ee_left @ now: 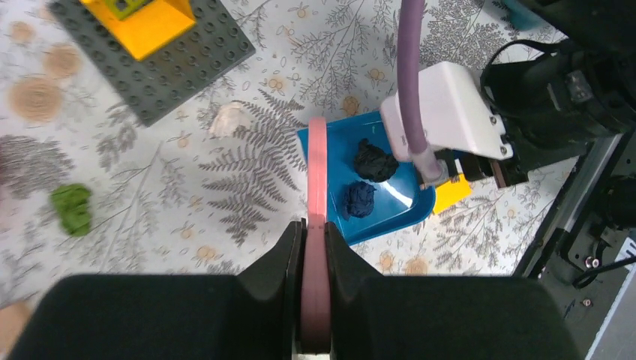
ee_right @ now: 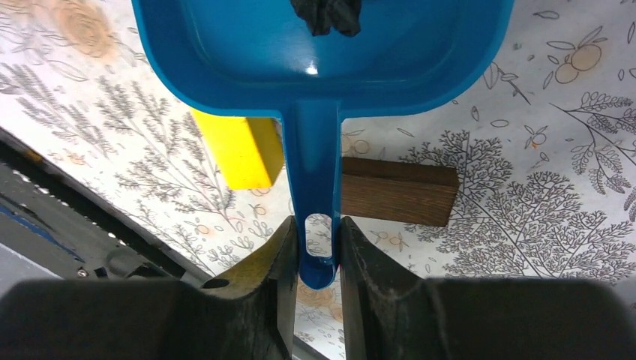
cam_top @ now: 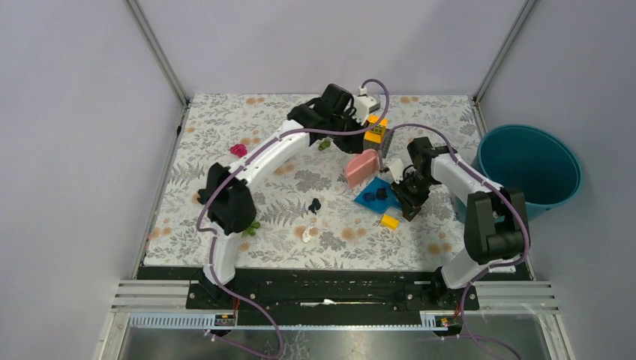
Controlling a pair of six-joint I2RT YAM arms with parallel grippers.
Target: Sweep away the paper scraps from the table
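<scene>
The table point(cam_top: 225, 251) held the whole job, with the teal bucket point(cam_top: 529, 128) standing off its right edge. The step in hand looked like brushing scraps into the pan. The right gripper point(ee_right: 319, 244) was clamped tight on the handle of the blue dustpan point(ee_right: 225, 82), and the left gripper point(ee_left: 315, 236) was pinched shut on the pink brush point(ee_left: 318, 165), whose far end stood just beside the pan's open lip. Two dark paper scraps point(ee_left: 375, 160) lay inside the pan, near the brush. A black scrap point(cam_top: 316, 204), a white scrap point(cam_top: 308, 234), a green scrap point(cam_top: 251, 227) and a magenta scrap point(cam_top: 238, 150) lay loose, well apart from both claws. The next move, I judge, called for carrying the brush behind the black scrap and drawing it panward
</scene>
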